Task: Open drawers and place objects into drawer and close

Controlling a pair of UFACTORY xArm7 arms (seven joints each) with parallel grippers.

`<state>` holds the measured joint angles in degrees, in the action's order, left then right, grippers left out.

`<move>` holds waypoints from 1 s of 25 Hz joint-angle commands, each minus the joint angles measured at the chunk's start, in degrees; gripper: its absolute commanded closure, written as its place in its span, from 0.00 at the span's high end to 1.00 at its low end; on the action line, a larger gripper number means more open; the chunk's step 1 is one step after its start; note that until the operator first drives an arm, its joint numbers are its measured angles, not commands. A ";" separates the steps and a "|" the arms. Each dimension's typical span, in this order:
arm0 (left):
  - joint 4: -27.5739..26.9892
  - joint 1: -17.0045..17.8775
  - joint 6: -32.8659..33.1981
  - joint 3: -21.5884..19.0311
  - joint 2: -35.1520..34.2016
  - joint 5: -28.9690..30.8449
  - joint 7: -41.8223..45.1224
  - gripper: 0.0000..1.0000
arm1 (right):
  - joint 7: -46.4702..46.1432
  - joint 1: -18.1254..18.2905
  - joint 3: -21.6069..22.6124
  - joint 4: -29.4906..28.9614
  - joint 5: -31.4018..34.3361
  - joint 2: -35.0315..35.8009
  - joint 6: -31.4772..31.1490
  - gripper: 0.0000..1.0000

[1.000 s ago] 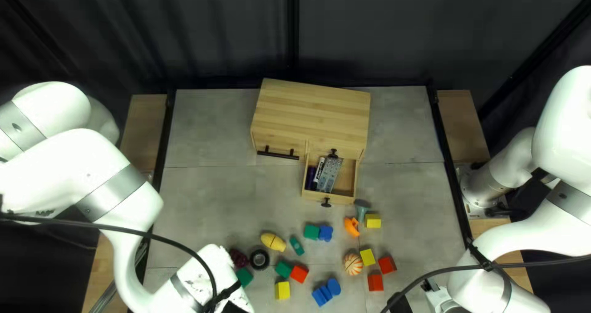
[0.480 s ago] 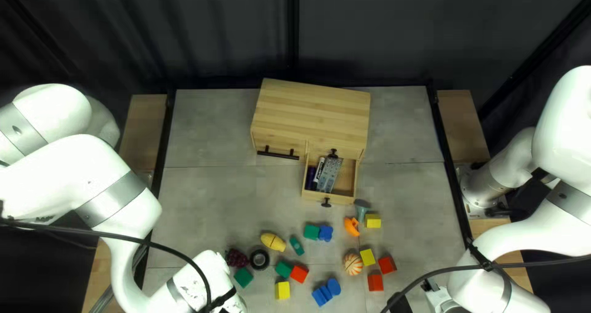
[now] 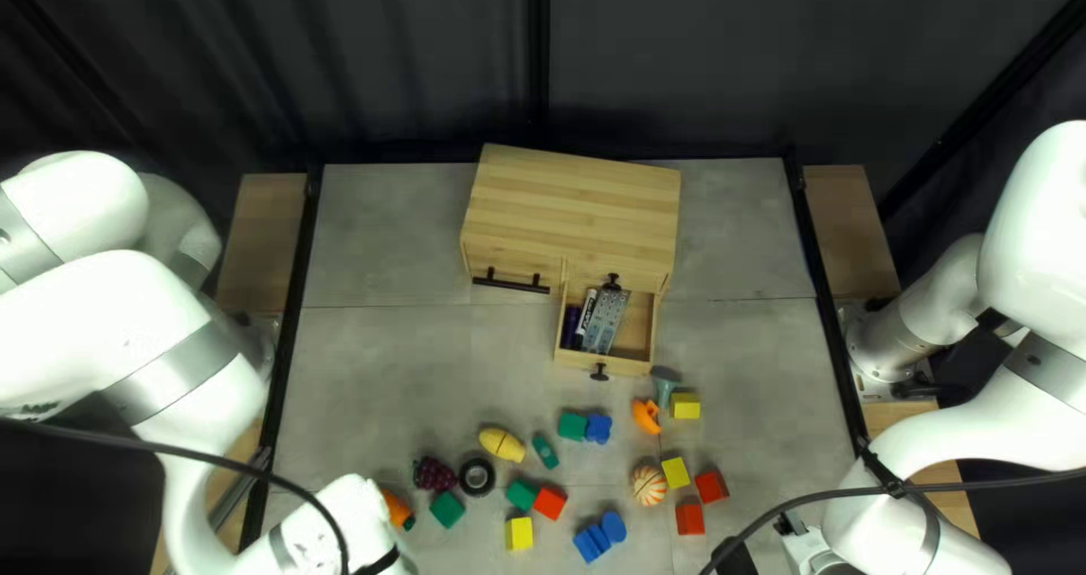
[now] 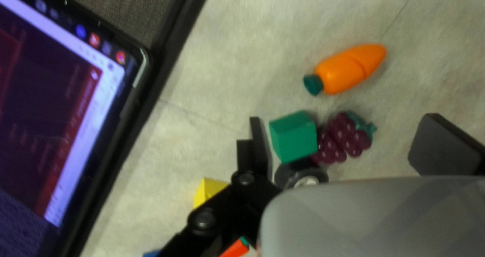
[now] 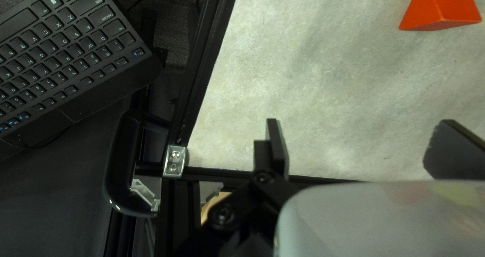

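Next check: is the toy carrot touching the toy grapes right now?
Apart. The left wrist view shows it plainly: a strip of bare tabletop runs between the carrot and the grapes.

Rounded white arms, grey bands, trailing black cables, round screws on black links.

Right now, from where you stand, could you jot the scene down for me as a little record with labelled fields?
Cabinet: wooden, near the table's far edge
Drawer: pulled open
Drawer contents: marker, grey perforated piece, dark slim item
Loose toys: carrot, grapes, ball, coloured blocks, more
Left gripper: open, holding nothing
Right gripper: open, holding nothing
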<state>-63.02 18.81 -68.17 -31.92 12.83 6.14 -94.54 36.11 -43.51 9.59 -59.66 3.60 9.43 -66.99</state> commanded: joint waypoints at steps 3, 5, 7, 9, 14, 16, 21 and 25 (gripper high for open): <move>3.75 0.63 1.63 -1.74 -3.17 -4.00 0.86 1.00 | 0.00 0.00 0.00 0.00 0.00 0.00 0.00 1.00; 5.57 0.72 2.51 -2.21 -4.66 -5.46 1.01 1.00 | 0.00 0.00 0.00 0.00 0.00 0.00 0.00 1.00; 7.69 0.73 3.62 -2.61 -6.48 -7.28 1.04 1.00 | 0.00 0.00 0.00 0.00 0.00 0.00 0.00 1.00; 9.11 0.56 4.51 -2.57 -7.77 -8.33 1.23 1.00 | 0.00 0.00 0.00 0.00 0.00 0.00 0.00 1.00; 10.95 0.08 5.90 -2.21 -9.43 -9.67 1.69 1.00 | 0.00 0.00 0.00 0.00 0.00 0.00 0.00 1.00; 10.95 0.08 5.90 -2.21 -9.43 -9.67 1.69 1.00 | 0.00 0.00 0.00 0.00 0.00 0.00 0.00 1.00; 10.95 0.08 5.90 -2.21 -9.43 -9.67 1.69 1.00 | 0.00 0.00 0.00 0.00 0.00 0.00 0.00 1.00; 10.95 0.08 5.90 -2.21 -9.43 -9.67 1.69 1.00 | -2.40 -0.26 0.26 1.18 2.21 -1.56 -0.36 1.00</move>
<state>-52.07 18.88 -62.28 -34.13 3.40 -3.53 -92.85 35.33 -43.82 9.82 -59.31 4.62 9.06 -67.07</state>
